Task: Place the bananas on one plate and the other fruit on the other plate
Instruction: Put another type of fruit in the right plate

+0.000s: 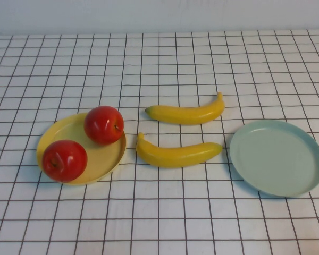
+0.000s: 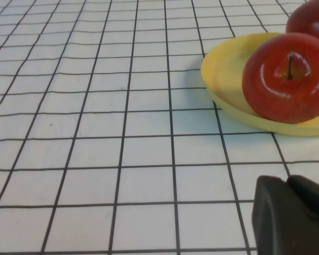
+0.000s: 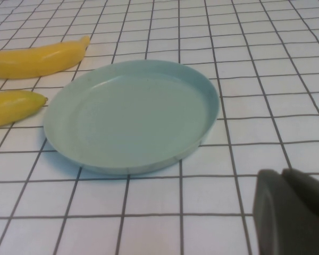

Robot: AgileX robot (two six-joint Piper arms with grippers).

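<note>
yellow bananas [image 1: 179, 154] lying side by side on the checked table [image 1: 159, 223], between the two plates, not yet on either. long axes running across the table, left to right as seen from the robot, nearer banana with its blunt tip pointing at the blue-green plate [image 1: 277, 156] and stopping just short of its rim. farther banana [image 1: 187, 113] parallel behind it, tip curling up toward the far right. red apples [image 1: 103, 125] already sitting on the yellow plate [image 1: 103, 162] at the left, so only the banana half left to do, by the look of it.

right end effector [image 3: 290, 212] low over the table on the near side of the blue-green plate, fingers pressed together and holding nothing; bananas beyond the plate toward the robot's left, tips just showing in its wrist view. left end effector [image 2: 292, 212] likewise closed and empty, near the yellow plate, one apple [image 2: 287, 77] close ahead of it.

probably the right arm's job: nearer the target plate, short carry. would need to open wide, reach left past the plate, and close across the banana's width, not along its length.
</note>
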